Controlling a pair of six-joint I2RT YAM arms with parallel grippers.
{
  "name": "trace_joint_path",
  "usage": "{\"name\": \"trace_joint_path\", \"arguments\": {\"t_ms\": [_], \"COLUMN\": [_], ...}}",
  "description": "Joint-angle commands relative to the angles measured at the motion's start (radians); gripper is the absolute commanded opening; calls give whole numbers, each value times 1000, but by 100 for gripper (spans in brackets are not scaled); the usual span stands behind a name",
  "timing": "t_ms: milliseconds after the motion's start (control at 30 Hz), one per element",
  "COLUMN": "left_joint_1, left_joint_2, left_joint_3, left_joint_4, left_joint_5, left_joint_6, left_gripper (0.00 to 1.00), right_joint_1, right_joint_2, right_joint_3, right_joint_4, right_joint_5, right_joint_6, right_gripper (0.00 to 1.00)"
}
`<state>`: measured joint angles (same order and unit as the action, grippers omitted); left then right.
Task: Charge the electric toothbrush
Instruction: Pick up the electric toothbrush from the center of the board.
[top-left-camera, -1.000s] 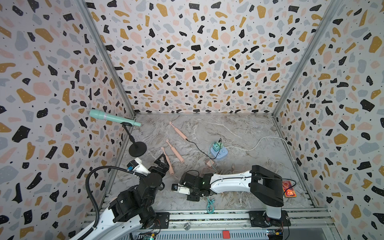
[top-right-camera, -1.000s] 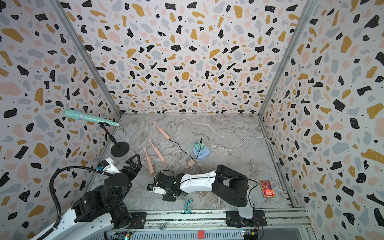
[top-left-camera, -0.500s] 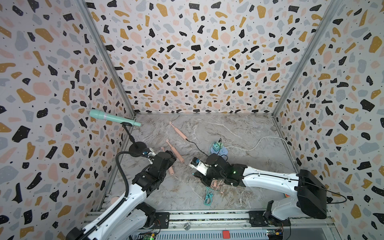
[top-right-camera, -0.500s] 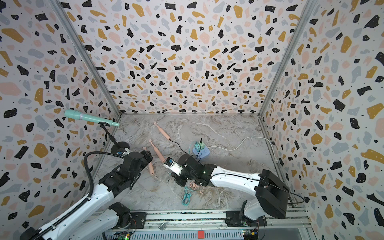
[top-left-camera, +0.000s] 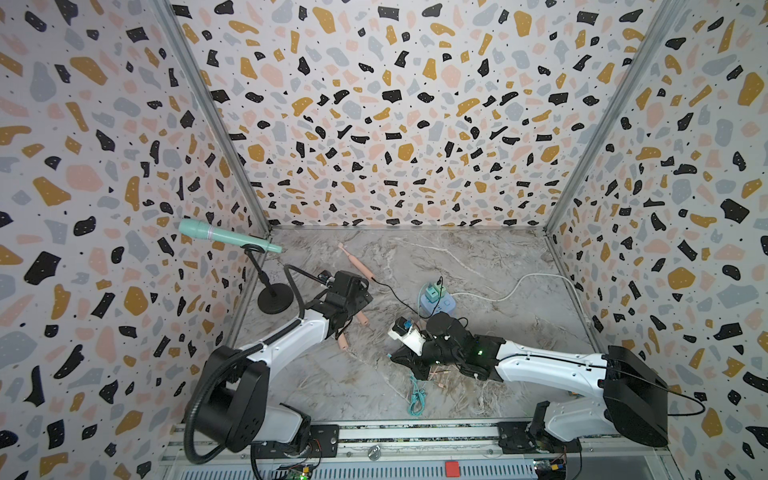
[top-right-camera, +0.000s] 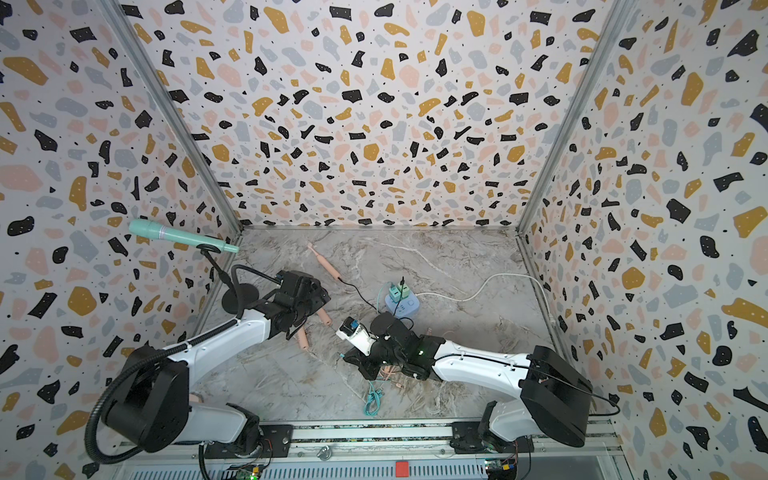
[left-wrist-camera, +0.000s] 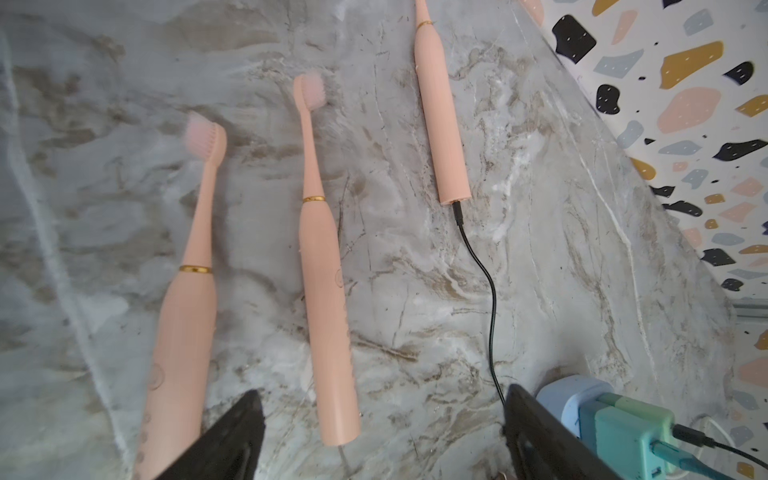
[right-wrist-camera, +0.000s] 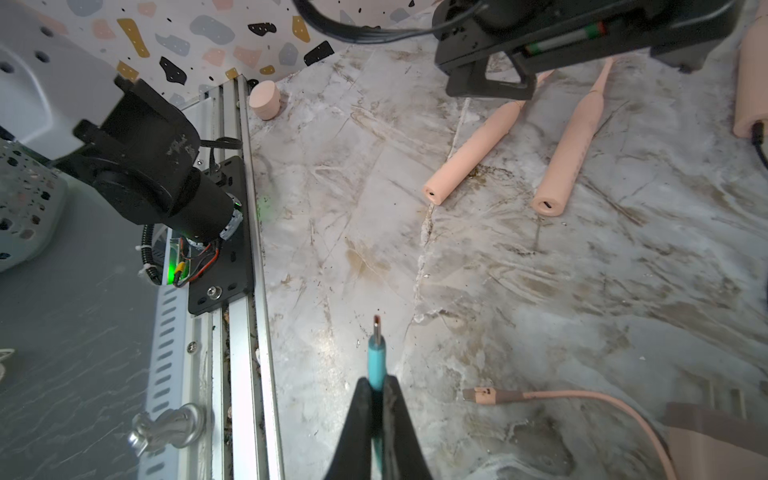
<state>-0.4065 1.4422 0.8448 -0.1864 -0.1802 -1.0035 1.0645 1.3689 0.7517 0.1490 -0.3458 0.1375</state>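
Right fingers (right-wrist-camera: 360, 415) clamp teal plug (right-wrist-camera: 376, 360); left fingers (left-wrist-camera: 235, 436) wide above unplugged toothbrush (left-wrist-camera: 328, 316), near power strip (left-wrist-camera: 559, 399). Grasp, insertion not yet done.

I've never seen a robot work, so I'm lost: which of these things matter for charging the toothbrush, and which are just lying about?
In the job: the two unplugged toothbrushes; teal cable, pinched in the right gripper; blue power strip; left gripper, open.
Lying about: teal microphone; loose pink cable; pink cap; third toothbrush, already on a black cable.
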Motion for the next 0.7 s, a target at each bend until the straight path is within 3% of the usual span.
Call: {"name": "trace_joint_path", "arguments": {"t_ms": [0,300,667], "left_joint_1": [35,101,117], "left_joint_2": [82,248,420], "left_joint_3": [48,139,293], "left_joint_4": [-22,-91,-238], "left_joint_5": [59,149,136], "left_joint_6": [39,62,112], "left_gripper": [83,74,52], "right_joint_1": [-3,7,51], "right_joint_2": [-30,-81,-69], "right_joint_3": [-8,-26,-27], "right_joint_4": [43,32,29], "right_joint_5": [-34,-23,9], "right_joint_6": [34,43,26], "right_gripper": [0,0,0]}}
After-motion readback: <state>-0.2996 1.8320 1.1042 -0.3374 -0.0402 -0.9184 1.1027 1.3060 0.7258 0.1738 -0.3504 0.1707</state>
